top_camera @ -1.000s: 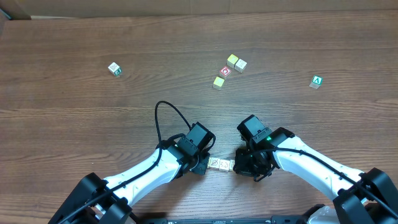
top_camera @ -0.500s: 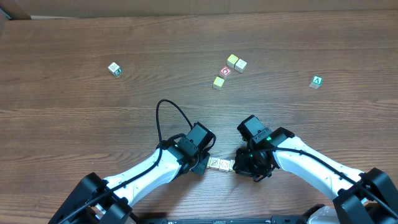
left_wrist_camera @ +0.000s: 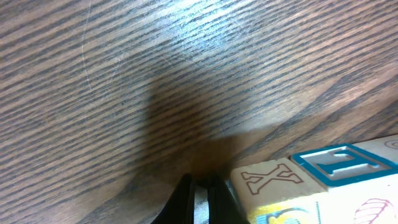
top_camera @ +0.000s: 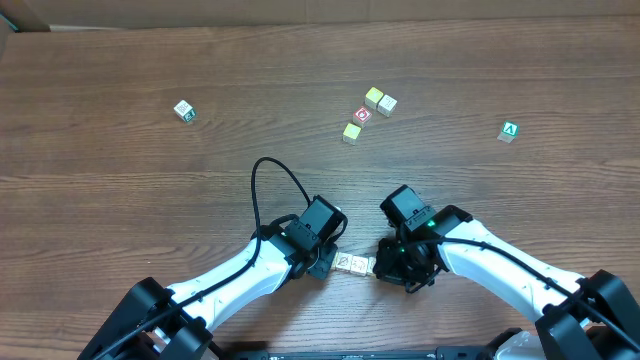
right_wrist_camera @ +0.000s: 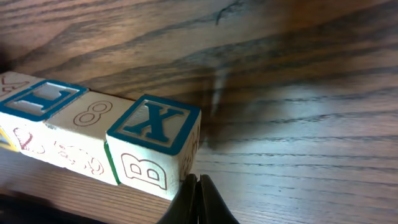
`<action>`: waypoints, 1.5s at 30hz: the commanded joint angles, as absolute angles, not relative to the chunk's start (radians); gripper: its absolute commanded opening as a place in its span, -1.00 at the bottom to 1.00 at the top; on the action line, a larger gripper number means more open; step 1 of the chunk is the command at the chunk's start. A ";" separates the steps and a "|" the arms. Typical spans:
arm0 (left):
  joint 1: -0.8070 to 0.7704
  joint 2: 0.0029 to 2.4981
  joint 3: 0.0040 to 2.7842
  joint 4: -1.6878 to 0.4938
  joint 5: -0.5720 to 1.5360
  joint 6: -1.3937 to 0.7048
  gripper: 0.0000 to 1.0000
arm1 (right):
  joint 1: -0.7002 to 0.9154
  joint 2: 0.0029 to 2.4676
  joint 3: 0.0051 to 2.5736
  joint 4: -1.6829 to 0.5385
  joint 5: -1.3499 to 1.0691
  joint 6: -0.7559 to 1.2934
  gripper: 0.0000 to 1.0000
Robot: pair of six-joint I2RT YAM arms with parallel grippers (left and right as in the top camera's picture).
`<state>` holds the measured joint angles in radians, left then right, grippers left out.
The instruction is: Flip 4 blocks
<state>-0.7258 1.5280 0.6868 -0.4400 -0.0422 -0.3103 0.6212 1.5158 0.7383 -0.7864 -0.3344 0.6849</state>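
Because my left gripper (left_wrist_camera: 199, 190) is pinched shut with nothing between its tips, I read it as holding no block. It sits low on the table (left_wrist_camera: 124, 74), just beside the near end of the row of blocks (top_camera: 354, 264). I cannot tell whether it touches that end. My right gripper (right_wrist_camera: 199, 186) is closed and empty too, tips down at the corner of the blue X block (right_wrist_camera: 155, 121) at the opposite end. From overhead the row lies between the two grippers, near my edge of the table, the cubes face to face in a straight line.

On progress, I judge the blocks gathered and lined up, with the arms bracketing the row. Nothing shows which cubes have been turned, so I treat the flip as open for all four.

The blocks are pale wooden cubes. The right wrist view shows the X block with an outlined B on its side and a green edge. Next comes an 8 block (right_wrist_camera: 87, 118) with faint line pictures, then a blue-lettered block (right_wrist_camera: 37, 99), and a sliver of a fourth at the frame's left edge.

Farther out, well apart from the row, sit a red-faced cube (top_camera: 362, 115), three pale cubes (top_camera: 373, 97) around it, a green A cube (top_camera: 509, 131) and a lone cube (top_camera: 183, 110).
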 commanded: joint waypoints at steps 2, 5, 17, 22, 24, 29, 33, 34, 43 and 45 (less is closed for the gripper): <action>-0.727 1.537 0.687 -0.437 -0.051 -0.291 -0.91 | 0.641 1.517 0.733 -0.775 -0.342 0.709 -0.92; -0.727 1.537 0.687 -0.437 -0.052 -0.291 -0.91 | 0.650 1.517 0.733 -0.775 -0.343 0.716 -0.92; -0.727 1.537 0.687 -0.414 -0.056 -0.258 -0.92 | 0.675 1.517 0.733 -0.775 -0.355 0.764 -0.92; -0.727 1.537 0.687 -0.414 -0.057 -0.209 -0.92 | 0.675 1.517 0.733 -0.774 -0.361 0.786 -0.92; -0.727 1.537 0.687 -0.414 -0.063 -0.199 -0.91 | 0.675 1.517 0.733 -0.775 -0.361 0.791 -0.92; -0.727 1.537 0.687 -0.415 -0.063 -0.187 -0.92 | 0.675 1.517 0.733 -0.776 -0.361 0.812 -0.92; -0.727 1.543 0.687 -0.418 -0.060 -0.228 -0.91 | 0.675 1.517 0.733 -0.780 -0.361 0.816 -0.92; -0.727 1.546 0.687 -0.418 -0.057 -0.241 -0.92 | 0.675 1.517 0.733 -0.781 -0.361 0.817 -0.92; -0.724 1.664 0.696 -0.420 -0.031 -0.277 -0.91 | 0.675 1.517 0.733 -0.787 -0.361 0.842 -0.92; -0.719 1.668 0.701 -0.421 -0.033 -0.277 -0.92 | 0.675 1.517 0.733 -0.787 -0.361 0.843 -0.92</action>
